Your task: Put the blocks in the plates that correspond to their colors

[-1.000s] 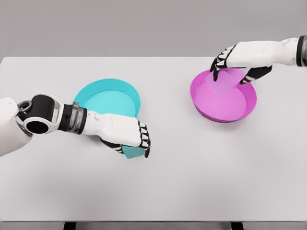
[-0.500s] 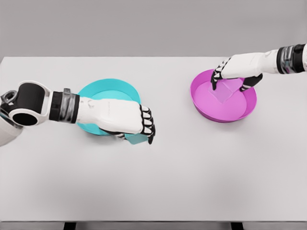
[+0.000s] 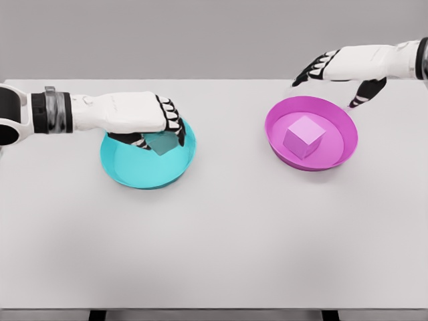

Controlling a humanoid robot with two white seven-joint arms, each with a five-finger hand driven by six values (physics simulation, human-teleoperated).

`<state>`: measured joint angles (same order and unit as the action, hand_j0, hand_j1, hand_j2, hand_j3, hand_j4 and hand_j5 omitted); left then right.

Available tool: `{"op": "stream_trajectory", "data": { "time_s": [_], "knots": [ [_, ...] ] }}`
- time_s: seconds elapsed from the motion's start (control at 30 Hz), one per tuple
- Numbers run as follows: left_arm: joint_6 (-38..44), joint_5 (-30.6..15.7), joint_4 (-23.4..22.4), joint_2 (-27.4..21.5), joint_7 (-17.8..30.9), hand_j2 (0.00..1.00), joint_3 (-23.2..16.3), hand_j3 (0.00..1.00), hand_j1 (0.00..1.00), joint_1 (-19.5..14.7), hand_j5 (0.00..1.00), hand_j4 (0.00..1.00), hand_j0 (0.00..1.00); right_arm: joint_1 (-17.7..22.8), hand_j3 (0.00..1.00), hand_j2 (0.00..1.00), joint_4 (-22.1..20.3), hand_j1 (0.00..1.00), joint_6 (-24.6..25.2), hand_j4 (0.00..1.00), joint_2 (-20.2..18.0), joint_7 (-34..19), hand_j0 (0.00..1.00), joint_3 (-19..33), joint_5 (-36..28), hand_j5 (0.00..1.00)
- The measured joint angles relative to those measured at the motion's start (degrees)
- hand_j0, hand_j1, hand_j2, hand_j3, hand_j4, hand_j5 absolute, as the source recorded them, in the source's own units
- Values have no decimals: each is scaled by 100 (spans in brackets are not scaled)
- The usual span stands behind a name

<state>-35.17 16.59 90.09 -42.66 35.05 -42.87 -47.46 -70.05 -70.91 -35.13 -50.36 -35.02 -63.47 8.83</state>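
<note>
A cyan block point(image 3: 162, 142) is held in my left hand point(image 3: 158, 131), which hovers over the far part of the cyan plate point(image 3: 134, 170) on the table's left. On the right, a pink block point(image 3: 304, 136) rests inside the pink plate point(image 3: 338, 152), free of any hand. My right hand point(image 3: 334, 80) hangs above the far rim of that plate with its fingers spread and nothing between them.
Both plates sit on a white table point(image 3: 221, 241), with a grey wall behind it. The table's front edge runs along the bottom of the view.
My left hand lifted the cyan block from the table in front of the cyan plate and carried it over that plate. My right hand released the pink block and rose.
</note>
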Motion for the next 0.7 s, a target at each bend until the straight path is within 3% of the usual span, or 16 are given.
{"op": "stream_trajectory", "data": {
  "time_s": [0.2, 0.27, 0.4, 0.6, 0.7],
  "knots": [
    [-3, 11, -706, 27, 2, 62, 66, 62, 62, 97, 62, 62, 62, 457, 100, 100, 36, 100, -5, 100, -600, -1, 100, 193, -96, 100],
    [-4, 16, -791, 34, 1, 62, 66, 62, 62, 272, 62, 62, 62, 457, 100, 100, 40, 100, -3, 100, -731, -1, 100, 212, -97, 100],
    [-1, 26, -931, 60, 0, 64, 47, 64, 64, 299, 64, 64, 64, 466, 100, 100, 263, 100, -2, 100, -839, 0, 100, 224, -111, 100],
    [1, 25, -969, 95, -2, 99, 36, 99, 99, 299, 99, 99, 99, 598, 100, 100, 485, 100, -2, 100, -854, 0, 100, 219, -94, 100],
    [2, 20, -966, 112, -2, 100, 41, 100, 100, 290, 100, 100, 100, 642, 100, 100, 505, 100, -2, 100, -850, 0, 100, 221, -93, 100]
  ]
}}
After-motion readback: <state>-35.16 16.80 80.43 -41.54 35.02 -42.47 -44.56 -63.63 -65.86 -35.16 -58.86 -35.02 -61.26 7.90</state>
